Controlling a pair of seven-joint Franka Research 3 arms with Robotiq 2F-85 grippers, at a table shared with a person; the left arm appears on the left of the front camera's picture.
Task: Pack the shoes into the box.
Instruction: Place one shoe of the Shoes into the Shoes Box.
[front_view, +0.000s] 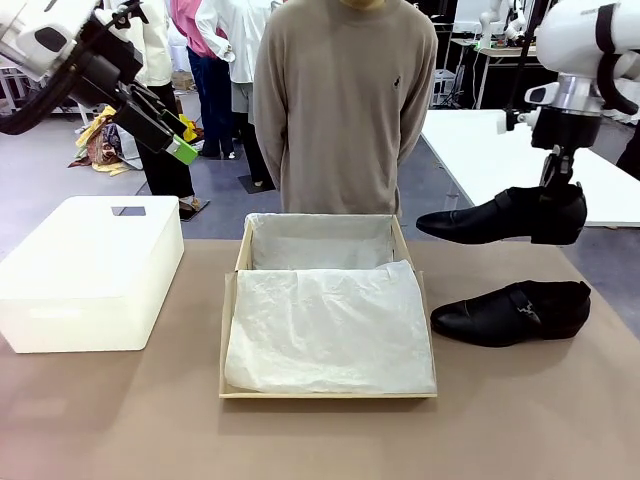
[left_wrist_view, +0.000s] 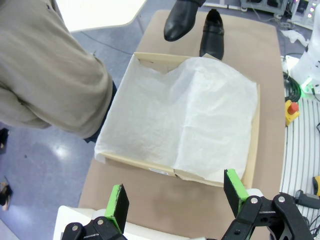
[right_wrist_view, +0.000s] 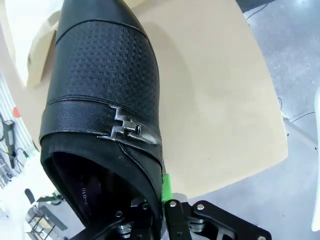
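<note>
One glossy black shoe (front_view: 497, 218) hangs in the air to the right of the box, toe pointing left, with my right gripper (front_view: 557, 193) shut on its heel collar. The right wrist view shows this shoe (right_wrist_view: 106, 95) close up with its metal buckle, a green pad (right_wrist_view: 166, 184) pressed against its side. The other shoe (front_view: 510, 312) lies on the table beside the box (front_view: 229, 330), also in the left wrist view (left_wrist_view: 212, 34). The box stands open, lined with white tissue paper (front_view: 330, 325). My left gripper (front_view: 175, 135) hovers open, high at the left; its pads (left_wrist_view: 118, 200) are off to the left of the box (left_wrist_view: 252, 150).
A white plastic bin (front_view: 88, 270) sits on the table left of the box. A person in a beige sweater (front_view: 345, 100) stands at the far edge behind the box. Bare brown tabletop (front_view: 320, 440) runs along the front.
</note>
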